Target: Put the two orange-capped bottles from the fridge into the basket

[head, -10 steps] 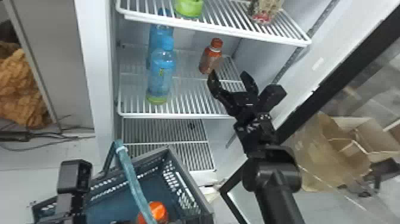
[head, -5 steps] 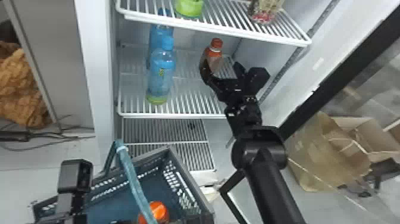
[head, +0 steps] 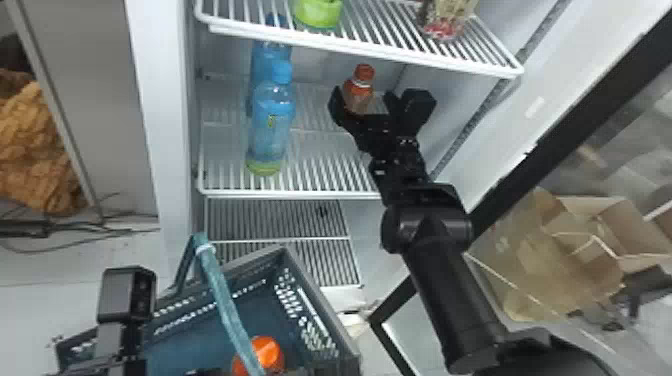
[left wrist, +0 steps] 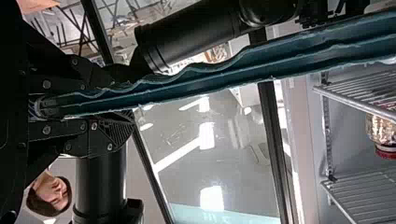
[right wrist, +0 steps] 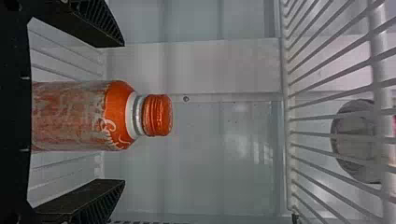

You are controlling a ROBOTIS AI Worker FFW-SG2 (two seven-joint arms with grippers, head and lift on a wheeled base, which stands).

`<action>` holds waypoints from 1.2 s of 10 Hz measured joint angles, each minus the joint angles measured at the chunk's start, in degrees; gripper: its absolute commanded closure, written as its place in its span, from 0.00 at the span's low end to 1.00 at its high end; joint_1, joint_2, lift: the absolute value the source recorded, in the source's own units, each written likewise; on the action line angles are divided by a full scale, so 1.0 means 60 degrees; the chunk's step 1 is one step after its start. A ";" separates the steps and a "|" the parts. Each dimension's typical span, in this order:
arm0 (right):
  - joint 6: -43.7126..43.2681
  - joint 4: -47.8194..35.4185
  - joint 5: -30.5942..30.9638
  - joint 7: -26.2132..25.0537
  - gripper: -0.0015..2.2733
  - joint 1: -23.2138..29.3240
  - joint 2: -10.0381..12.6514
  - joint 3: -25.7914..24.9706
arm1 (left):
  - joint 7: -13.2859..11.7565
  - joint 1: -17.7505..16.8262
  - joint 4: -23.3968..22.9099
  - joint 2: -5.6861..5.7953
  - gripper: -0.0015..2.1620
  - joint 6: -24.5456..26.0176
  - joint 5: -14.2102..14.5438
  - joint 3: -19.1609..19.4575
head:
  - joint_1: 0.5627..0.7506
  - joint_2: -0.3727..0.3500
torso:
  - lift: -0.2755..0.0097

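The right gripper (right wrist: 123,112) has its jaws spread, one on each side of the orange-capped bottle (right wrist: 74,116), which stands upright on the fridge shelf (head: 300,193). The step looks like a grasp: keep the bottle centred, make sure it sits deep enough between the jaws, then close evenly on its straight body, below the shoulder, so that the cap (right wrist: 159,115) carries no load. Once gripped, it wants a small lift and a straight pull forward, upright, under the upper shelf (head: 370,50) and clear of the front blue bottle (head: 272,135) to its left (a careless sideways swing could topple that one). White lettering (right wrist: 109,128) curls over the bottle's orange shoulder, and a hazy label (right wrist: 65,116) covers its body; the front blue bottle bears a small yellow mark (head: 272,120). Lower than the bottle and to its left is the basket (head: 325,305), with the other orange-capped bottle (head: 270,350) already inside; the left gripper (left wrist: 128,100) has its jaws clamped on the basket's handle (left wrist: 233,72).
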 measured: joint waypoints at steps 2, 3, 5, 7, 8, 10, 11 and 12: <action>0.0041 0.0439 0.0007 -0.0243 0.00 -0.0301 -0.0008 0.0181 | 0.0001 -0.0018 0.0000 0.0005 0.54 -0.0001 0.0004 -0.0013 | 0.70 0.03 | 0.14; 0.0053 0.0667 0.0014 -0.0304 0.01 -0.0471 -0.0016 0.0290 | 0.0001 -0.0019 0.0000 0.0013 0.54 -0.0001 0.0004 -0.0017 | 0.70 0.03 | 0.14; 0.0250 0.0903 0.0016 -0.0371 0.06 -0.0712 -0.0031 0.0396 | 0.0001 -0.0038 0.0000 0.0018 0.54 -0.0002 0.0004 -0.0027 | 0.70 0.03 | 0.14; 0.0414 0.1044 0.0016 -0.0396 0.22 -0.0901 -0.0042 0.0406 | 0.0001 -0.0035 0.0000 0.0017 0.54 -0.0002 0.0004 -0.0027 | 0.70 0.03 | 0.14; 0.0459 0.1082 0.0010 -0.0388 0.34 -0.0975 -0.0056 0.0426 | 0.0001 -0.0025 0.0000 0.0017 0.54 -0.0002 0.0004 -0.0021 | 0.70 0.03 | 0.14; 0.0474 0.1080 -0.0003 -0.0404 0.35 -0.1004 -0.0061 0.0443 | 0.0001 -0.0014 0.0000 0.0013 0.54 -0.0001 0.0005 -0.0011 | 0.70 0.03 | 0.14; 0.0474 0.1077 -0.0004 -0.0404 0.35 -0.0960 -0.0061 0.0443 | 0.0000 0.0002 0.0000 0.0011 0.54 -0.0001 0.0016 0.0003 | 0.70 0.03 | 0.14; 0.0475 0.1071 0.0007 -0.0403 0.37 -0.0930 -0.0061 0.0443 | 0.0000 0.0014 0.0000 0.0007 0.54 -0.0001 0.0022 0.0011 | 0.70 0.03 | 0.14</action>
